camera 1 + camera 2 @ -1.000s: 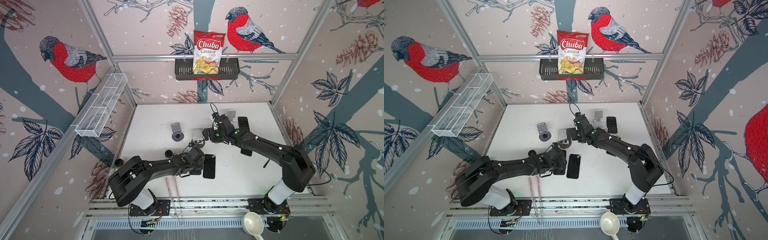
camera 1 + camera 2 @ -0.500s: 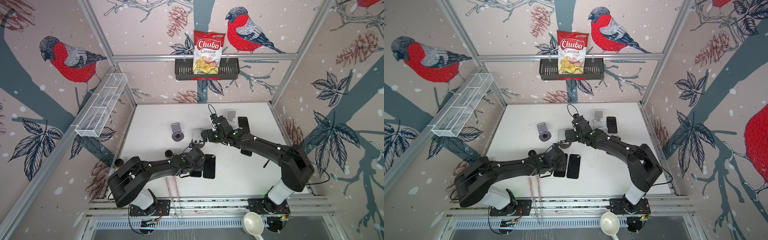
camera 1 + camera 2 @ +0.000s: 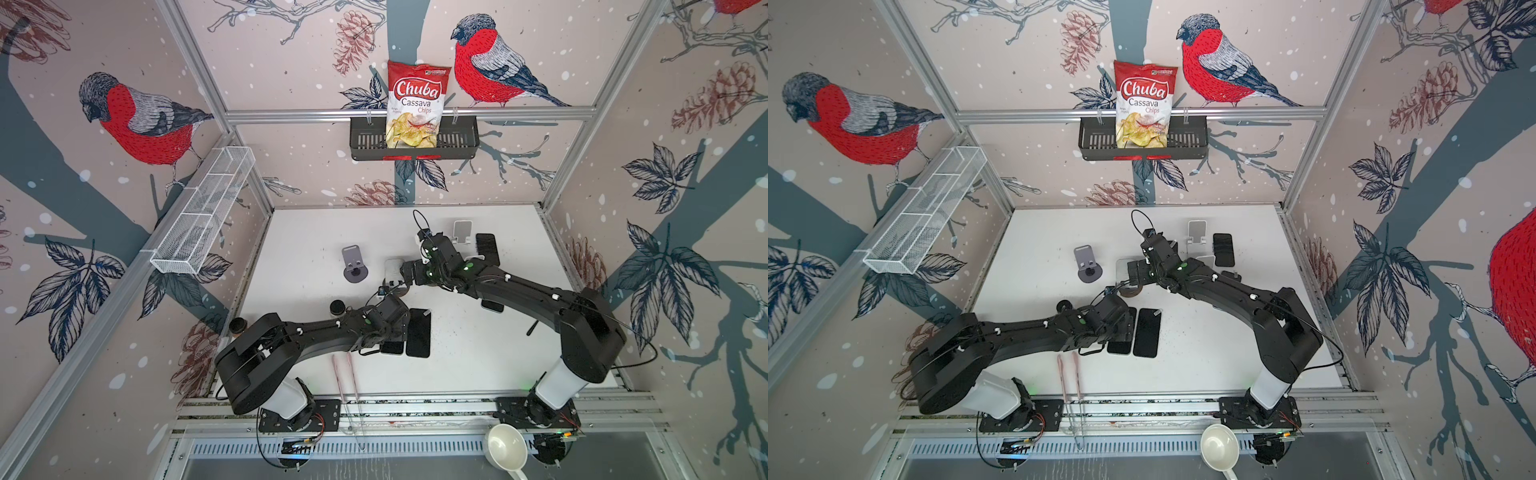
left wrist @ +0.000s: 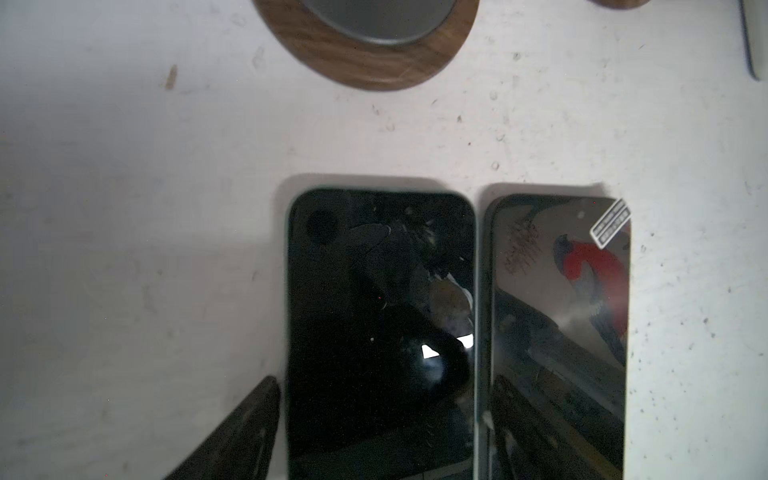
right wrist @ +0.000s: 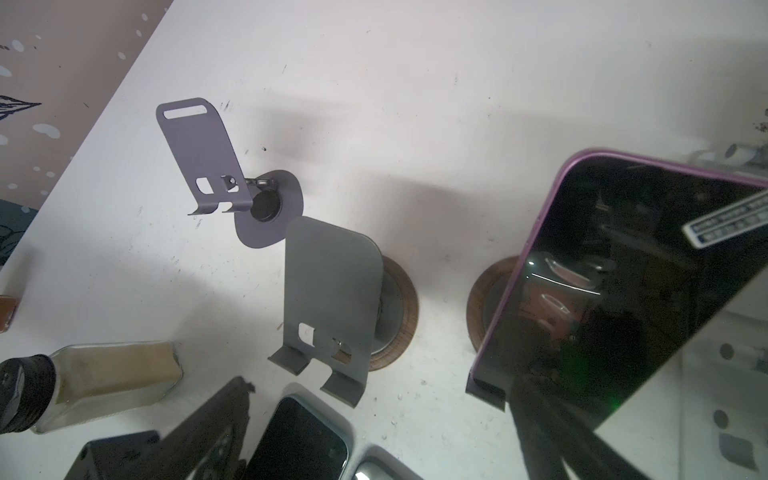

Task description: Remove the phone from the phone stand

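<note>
A purple-edged phone [image 5: 615,291] leans upright on a phone stand with a wooden base [image 5: 482,299]; in both top views my right arm covers it. My right gripper [image 5: 378,399] is open, and one finger [image 5: 540,432] shows in front of that phone's lower edge; contact cannot be told. My left gripper [image 4: 384,382] is open, its fingers [image 4: 249,424] on either side of a dark phone [image 4: 380,291] lying flat. A second flat phone [image 4: 557,332] lies right beside it. In both top views these two phones [image 3: 417,338] [image 3: 1146,332] lie at the table's middle front.
An empty grey stand [image 5: 332,291] on a wooden base and an empty purple stand [image 5: 199,153] are close by. A small black-capped bottle [image 5: 104,374] stands upright. A white stand [image 3: 462,230] and another flat phone [image 3: 486,247] sit at the back.
My left gripper's jaws have spread apart from the flat dark phone. My right gripper has shifted slightly left, staying open.
</note>
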`<action>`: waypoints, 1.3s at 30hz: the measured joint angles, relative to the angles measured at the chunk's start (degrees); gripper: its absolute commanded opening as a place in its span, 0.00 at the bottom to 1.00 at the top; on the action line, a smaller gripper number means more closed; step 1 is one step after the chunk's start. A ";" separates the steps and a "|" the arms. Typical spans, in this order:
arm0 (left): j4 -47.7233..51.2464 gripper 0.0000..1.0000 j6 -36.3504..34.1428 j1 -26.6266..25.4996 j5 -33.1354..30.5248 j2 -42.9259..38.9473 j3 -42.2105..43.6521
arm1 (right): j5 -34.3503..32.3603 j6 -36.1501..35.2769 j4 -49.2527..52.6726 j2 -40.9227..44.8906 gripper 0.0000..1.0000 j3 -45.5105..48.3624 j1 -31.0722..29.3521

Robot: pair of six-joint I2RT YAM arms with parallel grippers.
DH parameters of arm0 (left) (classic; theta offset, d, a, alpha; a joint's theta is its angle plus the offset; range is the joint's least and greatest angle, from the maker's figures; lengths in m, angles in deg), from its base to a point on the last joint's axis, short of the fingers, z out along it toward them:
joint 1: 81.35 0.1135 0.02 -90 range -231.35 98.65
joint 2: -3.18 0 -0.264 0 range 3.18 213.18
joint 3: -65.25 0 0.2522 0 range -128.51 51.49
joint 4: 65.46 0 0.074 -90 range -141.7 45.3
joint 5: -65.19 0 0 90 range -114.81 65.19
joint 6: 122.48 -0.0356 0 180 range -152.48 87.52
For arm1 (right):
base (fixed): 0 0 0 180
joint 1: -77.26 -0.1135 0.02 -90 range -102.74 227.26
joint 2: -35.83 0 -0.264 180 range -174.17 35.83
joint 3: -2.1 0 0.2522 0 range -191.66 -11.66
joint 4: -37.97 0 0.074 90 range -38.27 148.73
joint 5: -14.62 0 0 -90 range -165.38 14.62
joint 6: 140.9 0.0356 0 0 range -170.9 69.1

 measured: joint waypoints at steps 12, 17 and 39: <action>3.45 0.94 -0.13 0.00 -4.68 -13.75 1.14 | -1.33 -0.11 0.28 -4.85 0.99 -3.61 -2.51; 3.34 0.94 -1.46 0.00 -6.73 -19.04 1.66 | -1.53 -0.15 0.74 -6.99 0.99 -5.62 -3.37; -0.50 0.95 -6.38 0.00 -12.66 -42.47 10.01 | -3.02 -0.13 2.49 -17.55 0.99 -14.69 -4.17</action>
